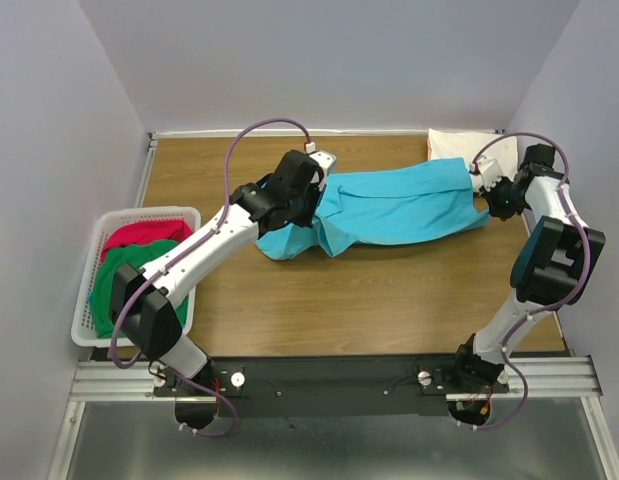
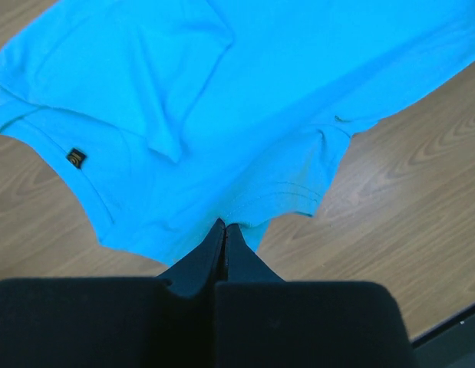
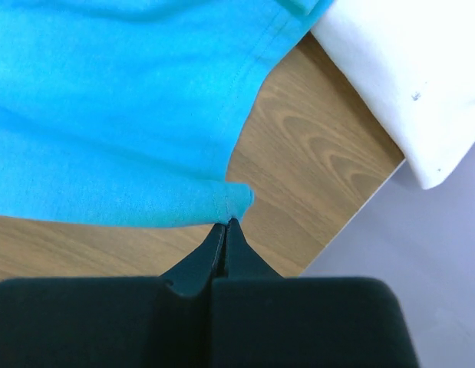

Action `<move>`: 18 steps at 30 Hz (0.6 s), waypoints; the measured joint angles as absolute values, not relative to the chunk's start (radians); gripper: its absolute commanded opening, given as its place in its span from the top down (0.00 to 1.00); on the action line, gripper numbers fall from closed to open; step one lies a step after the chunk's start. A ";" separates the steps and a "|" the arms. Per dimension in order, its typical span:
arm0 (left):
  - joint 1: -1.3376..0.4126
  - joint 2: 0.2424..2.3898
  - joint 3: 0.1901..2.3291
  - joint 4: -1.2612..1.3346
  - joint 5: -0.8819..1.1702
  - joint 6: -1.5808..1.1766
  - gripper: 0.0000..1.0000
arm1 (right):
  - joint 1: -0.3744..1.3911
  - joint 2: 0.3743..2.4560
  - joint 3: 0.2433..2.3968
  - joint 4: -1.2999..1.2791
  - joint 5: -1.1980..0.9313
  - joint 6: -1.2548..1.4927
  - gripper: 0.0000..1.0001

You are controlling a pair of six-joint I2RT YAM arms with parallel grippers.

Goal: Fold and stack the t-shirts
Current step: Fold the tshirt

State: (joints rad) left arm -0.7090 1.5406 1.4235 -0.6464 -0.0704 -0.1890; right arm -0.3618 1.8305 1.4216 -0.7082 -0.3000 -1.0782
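the turquoise t-shirt (image 1: 409, 205) lies long-ways, left to right — the left gripper (image 2: 225, 228) pinches its left end, the right gripper (image 3: 224, 224) its right end.

Bare tabletop (image 1: 369, 300) wide open along the near side. Across the middle, the turquoise t-shirt (image 1: 409, 205) spans; cream-white t-shirt (image 1: 459, 145) crowds the far right corner, white basket (image 1: 149, 213) blocks the left edge.

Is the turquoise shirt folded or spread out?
Partly folded: the turquoise shirt lies stretched across the table, one flap doubled over its body.
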 measured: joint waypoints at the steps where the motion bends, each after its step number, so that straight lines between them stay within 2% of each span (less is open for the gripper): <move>1: -0.700 1.548 1.436 -0.645 -0.070 -0.181 1.00 | -0.362 1.840 1.429 -0.708 -0.305 -1.064 0.99; 18: -0.577 1.789 1.666 -0.645 -0.068 -0.053 1.00 | -0.362 1.972 1.542 -0.689 -0.353 -0.855 0.99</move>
State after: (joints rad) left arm -0.5770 1.7885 1.6657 -0.6453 -0.0677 -0.0532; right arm -0.3618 1.9717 1.5421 -0.6888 -0.3531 -0.8551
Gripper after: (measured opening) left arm 0.006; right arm 0.006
